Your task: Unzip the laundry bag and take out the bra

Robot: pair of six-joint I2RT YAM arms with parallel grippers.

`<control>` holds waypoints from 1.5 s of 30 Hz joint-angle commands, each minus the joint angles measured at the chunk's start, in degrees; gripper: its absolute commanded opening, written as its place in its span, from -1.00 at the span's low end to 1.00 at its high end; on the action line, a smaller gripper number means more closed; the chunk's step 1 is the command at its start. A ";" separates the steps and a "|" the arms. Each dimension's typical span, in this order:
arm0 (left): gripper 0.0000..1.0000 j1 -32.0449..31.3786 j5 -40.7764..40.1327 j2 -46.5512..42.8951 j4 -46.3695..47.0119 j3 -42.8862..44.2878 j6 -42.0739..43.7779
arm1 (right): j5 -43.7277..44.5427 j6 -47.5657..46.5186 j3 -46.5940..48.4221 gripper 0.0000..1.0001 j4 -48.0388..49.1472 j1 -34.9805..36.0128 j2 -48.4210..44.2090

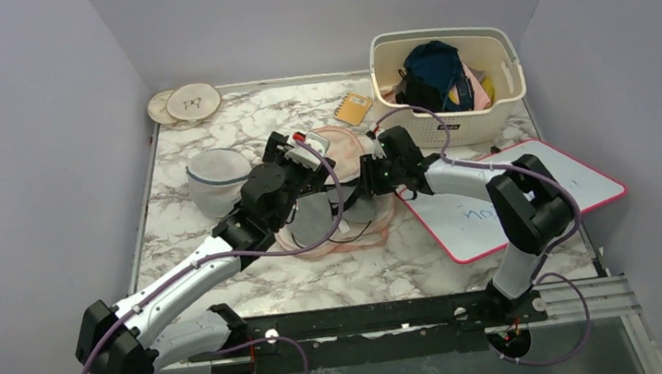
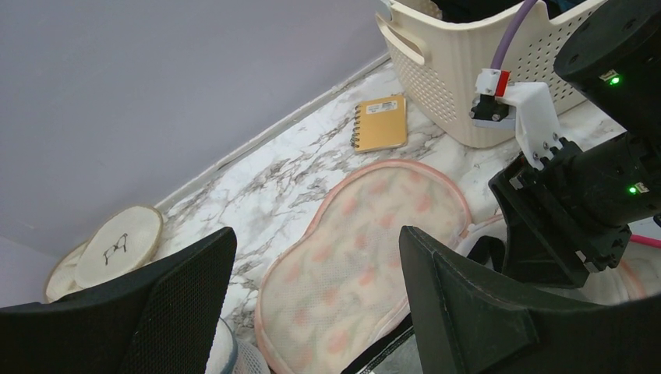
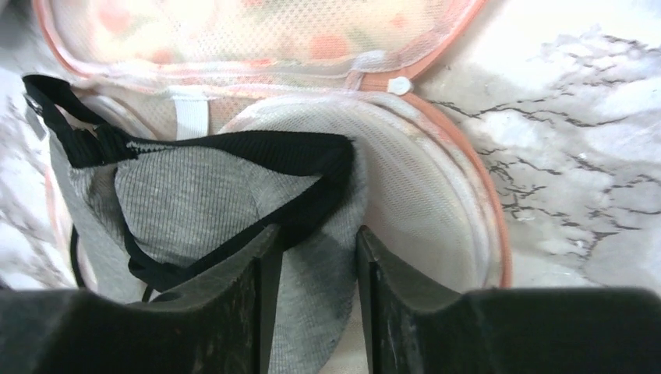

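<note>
Top external view: from the arm bases we look across a white marble table [image 1: 428, 260] veined in grey. At its middle the laundry bag [image 2: 358, 234] lies unzipped with its flap folded back, and the grey, black-edged bra [image 3: 195, 195] rests in it. Our right gripper [image 3: 312, 241] is closing its fingers around the bra's edge. The left gripper [image 2: 316, 249] hovers over the flap, spread wide and empty. A pink-rimmed whiteboard [image 1: 532, 194] lies to the right and a white mesh dome [image 1: 215, 181] to the left. Farther back sit a yellow notebook [image 1: 353, 108], a cream basket [image 1: 441, 34] of clothes and two round hoops [image 1: 193, 102], then plain lilac walls [image 1: 327, 11].
</note>
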 commanded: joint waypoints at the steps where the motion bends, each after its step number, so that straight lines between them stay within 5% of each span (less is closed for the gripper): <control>1: 0.40 0.23 -0.55 0.56 0.73 0.43 -0.93 | -2.34 0.92 -1.13 -0.46 4.59 -0.22 -1.57; 4: 0.40 0.23 -0.32 0.92 0.34 0.75 -1.10 | -2.47 0.66 -1.34 -0.81 4.19 -0.25 -2.80; 10: 0.40 0.23 -0.93 0.86 0.29 0.73 -0.89 | -4.15 -0.09 -1.41 -0.98 2.99 -0.22 -6.15; 28: 0.40 0.29 -2.38 0.48 0.47 0.69 0.22 | -4.76 -4.46 1.63 -0.98 1.21 -0.18 -25.40; 45: 0.36 0.41 -10.65 -8.50 6.80 -4.13 0.64 | 11.72 -12.33 18.38 -0.98 -9.11 -0.22 -32.69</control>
